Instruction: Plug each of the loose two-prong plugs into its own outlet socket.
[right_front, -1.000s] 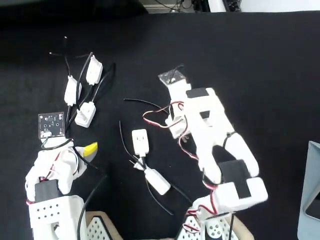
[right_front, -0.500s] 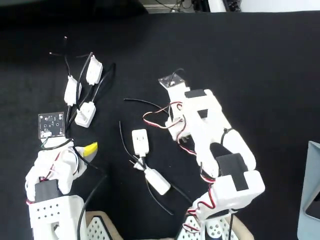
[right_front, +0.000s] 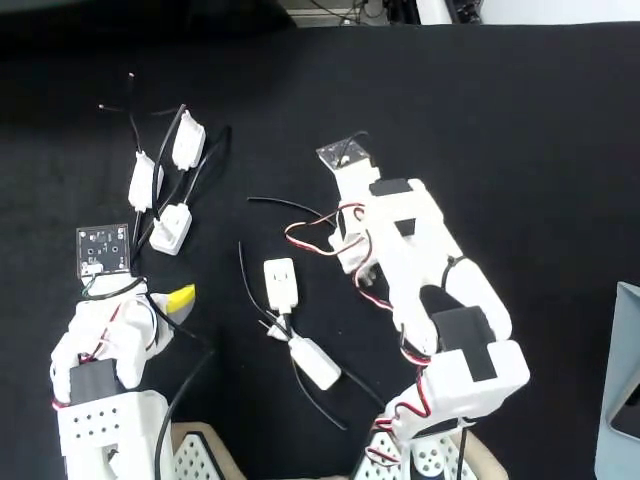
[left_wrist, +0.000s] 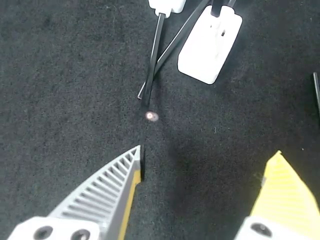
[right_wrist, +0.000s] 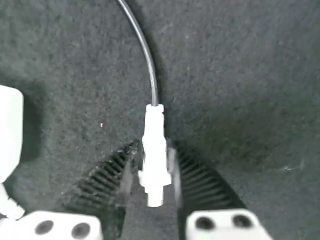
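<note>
Plug (right_wrist: 155, 160) between closing right jaws, cable (right_wrist: 145, 55) trailing beyond; left jaws spread above table (left_wrist: 60, 75), short of socket (left_wrist: 210, 42).

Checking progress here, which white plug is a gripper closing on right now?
The slim white plug between the right gripper's jaws, its black cord trailing away; the other white pieces lie ungripped on the table.

A white outlet socket (right_front: 280, 283) lies flat mid-table. Just near of it lies a white two-prong plug (right_front: 313, 362), its prongs aimed left, past the socket and its black cord trailing. A slim plug (right_wrist: 154, 165), white with a black cord, is between the right gripper's closing jaws. At far left, a corded white block (right_front: 170, 228) lies beside a second white piece (right_front: 144, 180) and a third white piece (right_front: 188, 145).
</note>
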